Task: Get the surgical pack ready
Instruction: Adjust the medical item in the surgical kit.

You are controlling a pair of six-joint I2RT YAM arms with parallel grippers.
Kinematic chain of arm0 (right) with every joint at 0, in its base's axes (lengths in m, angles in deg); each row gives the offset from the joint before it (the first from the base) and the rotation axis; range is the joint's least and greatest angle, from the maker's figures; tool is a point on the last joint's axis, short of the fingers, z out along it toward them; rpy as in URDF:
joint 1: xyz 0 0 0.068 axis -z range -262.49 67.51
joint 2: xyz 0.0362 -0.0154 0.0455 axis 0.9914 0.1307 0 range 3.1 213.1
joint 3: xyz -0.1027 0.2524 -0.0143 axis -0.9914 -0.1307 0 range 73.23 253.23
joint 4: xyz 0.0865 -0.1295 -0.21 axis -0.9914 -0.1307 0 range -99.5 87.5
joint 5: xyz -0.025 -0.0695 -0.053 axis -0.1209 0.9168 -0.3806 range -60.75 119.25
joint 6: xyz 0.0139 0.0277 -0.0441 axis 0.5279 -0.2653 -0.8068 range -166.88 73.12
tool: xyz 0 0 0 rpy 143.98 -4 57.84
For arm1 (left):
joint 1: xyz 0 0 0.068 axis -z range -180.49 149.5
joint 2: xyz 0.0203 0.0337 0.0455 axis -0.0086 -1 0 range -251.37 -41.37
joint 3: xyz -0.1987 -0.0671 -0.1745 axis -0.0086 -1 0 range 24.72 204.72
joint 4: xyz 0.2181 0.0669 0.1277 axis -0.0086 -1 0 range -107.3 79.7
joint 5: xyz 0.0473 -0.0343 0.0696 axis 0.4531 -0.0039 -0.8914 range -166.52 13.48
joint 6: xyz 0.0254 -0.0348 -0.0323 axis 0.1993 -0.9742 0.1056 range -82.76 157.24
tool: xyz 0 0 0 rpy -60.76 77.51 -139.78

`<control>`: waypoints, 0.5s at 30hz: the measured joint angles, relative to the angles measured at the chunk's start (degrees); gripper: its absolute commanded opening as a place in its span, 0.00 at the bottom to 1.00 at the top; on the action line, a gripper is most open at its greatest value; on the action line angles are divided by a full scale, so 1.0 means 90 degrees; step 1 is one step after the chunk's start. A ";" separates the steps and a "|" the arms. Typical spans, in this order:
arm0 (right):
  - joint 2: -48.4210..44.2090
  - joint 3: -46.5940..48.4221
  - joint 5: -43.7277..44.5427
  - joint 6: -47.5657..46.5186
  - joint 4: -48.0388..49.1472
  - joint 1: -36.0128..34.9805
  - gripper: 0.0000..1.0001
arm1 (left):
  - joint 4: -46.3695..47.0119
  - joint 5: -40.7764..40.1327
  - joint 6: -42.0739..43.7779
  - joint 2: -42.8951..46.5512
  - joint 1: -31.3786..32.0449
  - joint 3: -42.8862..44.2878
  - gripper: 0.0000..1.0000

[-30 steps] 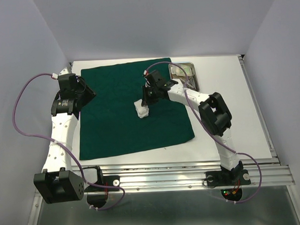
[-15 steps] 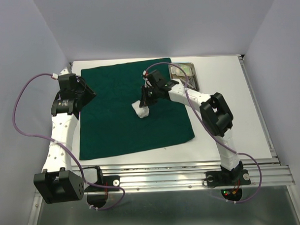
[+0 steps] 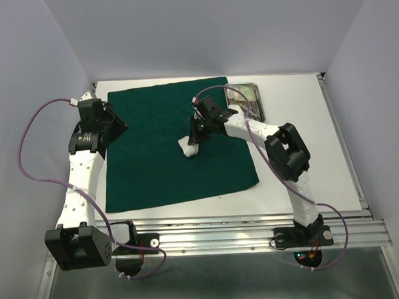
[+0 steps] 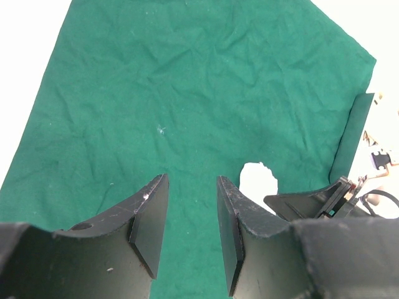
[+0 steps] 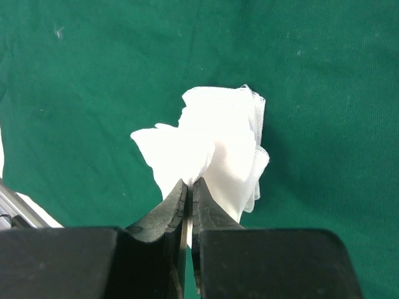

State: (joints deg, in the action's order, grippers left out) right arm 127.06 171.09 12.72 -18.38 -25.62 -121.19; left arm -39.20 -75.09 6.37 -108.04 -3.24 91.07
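A large dark green cloth drape (image 3: 173,144) lies spread on the white table. My right gripper (image 3: 194,140) is shut on a white gauze pad (image 5: 218,149) and holds it over the drape's middle; the gauze (image 3: 188,146) hangs crumpled from the fingertips. It also shows in the left wrist view (image 4: 259,179). My left gripper (image 4: 190,205) is open and empty, above the drape's left part. The steel tray (image 3: 245,99) with packets stands at the back right, partly behind the right arm.
The drape's right edge ends near bare white table (image 3: 304,139). The table's front rail (image 3: 254,226) runs along the near edge. Purple cables loop off both arms.
My right gripper with the gauze has shifted slightly, staying over the drape's middle. The left arm has barely moved.
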 measured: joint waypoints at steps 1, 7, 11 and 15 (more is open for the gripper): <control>0.0000 0.0000 0.0017 0.0000 0.0002 0.0000 0.01 | 0.0000 0.0002 0.0000 0.0000 0.0002 -0.0002 0.47; 0.0000 0.0000 0.0155 0.0000 0.0002 0.0000 0.01 | 0.0000 0.0000 0.0002 0.0000 0.0000 -0.0002 0.47; 0.0000 0.0002 0.0226 0.0000 0.0002 0.0000 0.01 | 0.0000 0.0000 0.0012 0.0000 0.0000 -0.0002 0.47; 0.0000 0.0002 0.0272 0.0000 0.0000 0.0000 0.08 | 0.0000 0.0002 0.0027 0.0000 -0.0012 -0.0002 0.47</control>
State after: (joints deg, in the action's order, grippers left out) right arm 127.06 171.12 15.17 -18.38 -25.62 -121.19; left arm -39.20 -75.07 6.61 -108.04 -3.35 91.04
